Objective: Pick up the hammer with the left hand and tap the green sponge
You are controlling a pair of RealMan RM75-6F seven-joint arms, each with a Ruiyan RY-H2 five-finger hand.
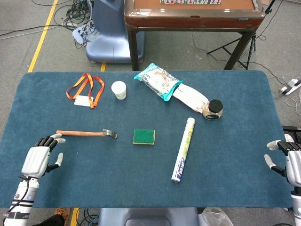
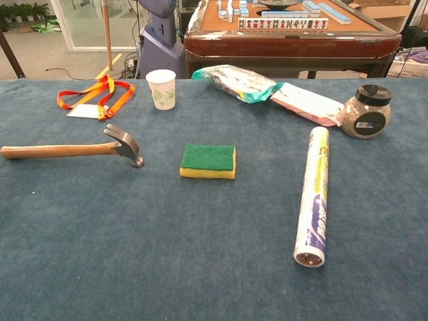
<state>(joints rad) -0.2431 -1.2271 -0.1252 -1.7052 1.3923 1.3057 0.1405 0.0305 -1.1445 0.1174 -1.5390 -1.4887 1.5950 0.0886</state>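
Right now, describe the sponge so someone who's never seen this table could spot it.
On the blue table, look near the middle, between the hammer on the left and the long roll on the right. The sponge lies flat there, a small rectangle, green on top and yellow underneath, the only green-topped block.

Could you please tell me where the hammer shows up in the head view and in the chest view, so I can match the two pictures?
Head view: the hammer lies left of centre on the blue table, handle pointing left, its end just beyond the left hand.
Chest view: the hammer lies at the left edge, head pointing right; no hand shows.
Shared landmark: the green sponge sits just right of the hammer's head in both.
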